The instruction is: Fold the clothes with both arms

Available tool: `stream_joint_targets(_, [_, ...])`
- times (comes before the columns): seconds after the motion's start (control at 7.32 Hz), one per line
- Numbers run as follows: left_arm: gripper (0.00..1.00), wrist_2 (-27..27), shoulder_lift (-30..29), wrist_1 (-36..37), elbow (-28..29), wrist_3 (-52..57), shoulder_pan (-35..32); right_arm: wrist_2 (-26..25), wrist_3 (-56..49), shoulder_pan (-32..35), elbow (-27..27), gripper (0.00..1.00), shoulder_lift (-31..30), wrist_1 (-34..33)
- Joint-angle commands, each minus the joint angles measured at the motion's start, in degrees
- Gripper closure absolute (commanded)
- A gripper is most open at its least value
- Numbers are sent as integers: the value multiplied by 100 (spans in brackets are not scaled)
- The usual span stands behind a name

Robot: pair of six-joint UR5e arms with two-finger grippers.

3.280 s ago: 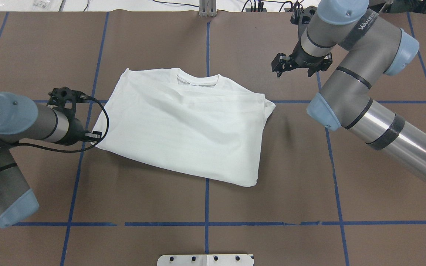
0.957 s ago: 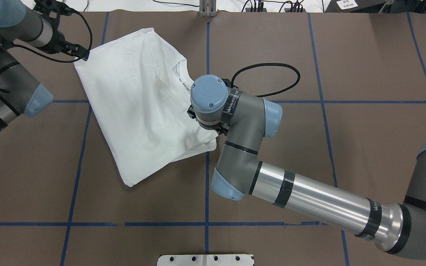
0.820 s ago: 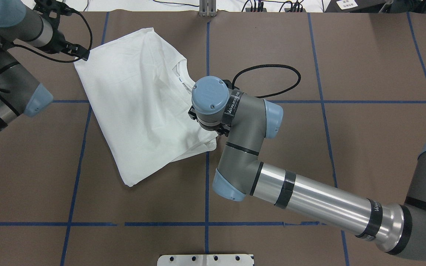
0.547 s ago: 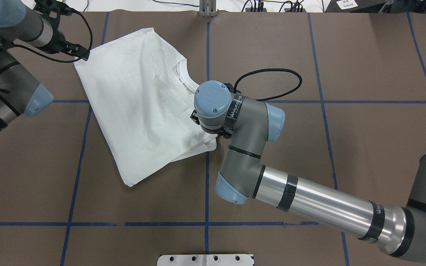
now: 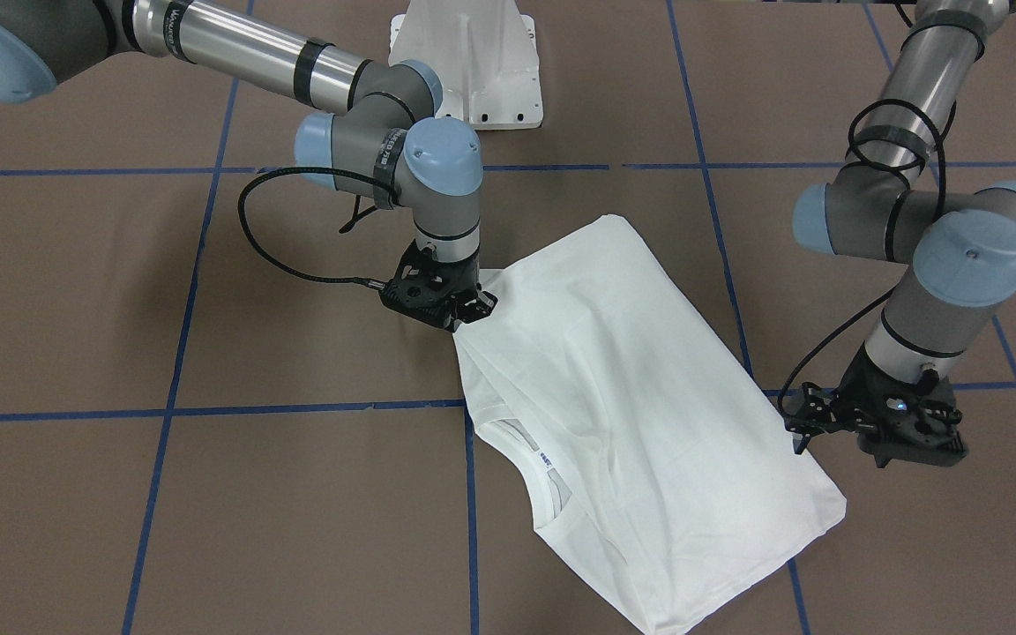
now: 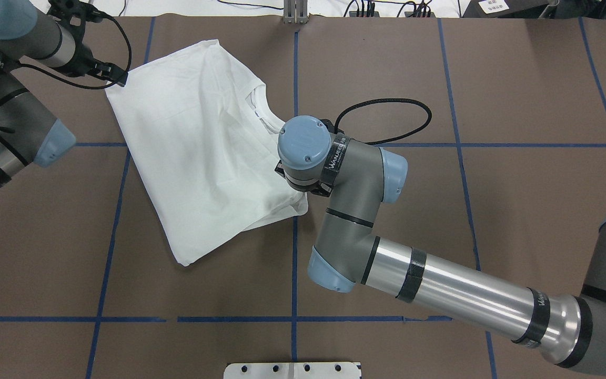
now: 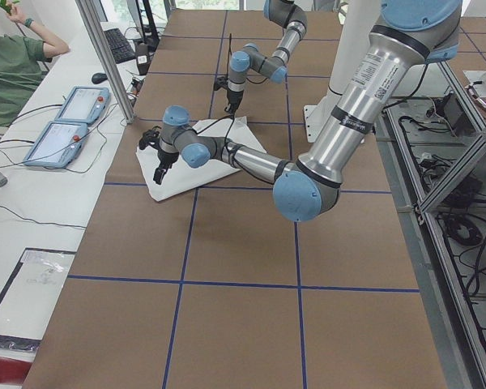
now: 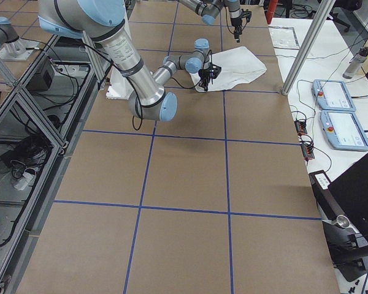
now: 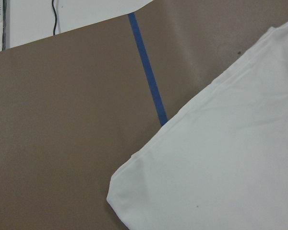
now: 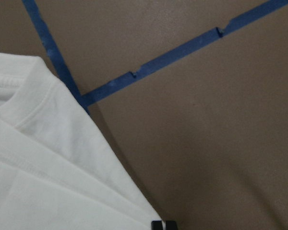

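Observation:
The white T-shirt (image 6: 198, 147) lies folded and slanted on the brown table, collar (image 6: 255, 108) facing up; a small blue print shows inside the collar. My left gripper (image 6: 120, 80) is at the shirt's far-left corner and is open above it; it also shows in the front view (image 5: 799, 438). My right gripper (image 5: 466, 322) is at the shirt's near-right corner, hidden under its wrist in the overhead view. In the right wrist view its fingertips (image 10: 163, 224) are close together at the cloth's corner (image 10: 48, 163). The left wrist view shows only the shirt's corner (image 9: 221, 163), no fingers.
Blue tape lines (image 6: 293, 252) cross the table. The white pedestal base (image 5: 473, 62) stands at the robot's side. The right arm's black cable (image 6: 387, 105) loops over the table. Teach pendants (image 7: 73, 121) and an operator (image 7: 8, 65) are beyond the far edge.
Since 3.3 s ago the shirt has turned and slid to the far left with the left gripper, and the right arm swung in over its corner. Lately only the right wrist shifted slightly.

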Motion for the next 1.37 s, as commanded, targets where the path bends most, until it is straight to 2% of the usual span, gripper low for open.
stream_joint_targets(0.0, [0,0,48,-9,-6,-47,20,48,-3,-1,567,100,20,-556])
stream_joint_targets(0.27, [0,0,92,-122,3,-82,29,-4,23,-1,790,100,-145,-736])
stream_joint_targets(0.55, [0,0,110,-132,3,-91,38,-39,50,-105,1227,100,-575,-736])
stream_joint_targets(0.68, [0,0,110,-132,3,-91,38,-231,50,-210,1430,100,-751,-736])
stream_joint_targets(0.82, [0,0,102,-132,-6,-91,38,-259,6,-281,1440,31,-735,-736])
stream_joint_targets(0.96, [0,0,101,-132,-6,-91,38,-285,6,-386,1432,0,-657,-736])
stream_joint_targets(1.23, [0,0,110,-132,-6,-91,38,-285,276,-457,1432,0,-647,-727])
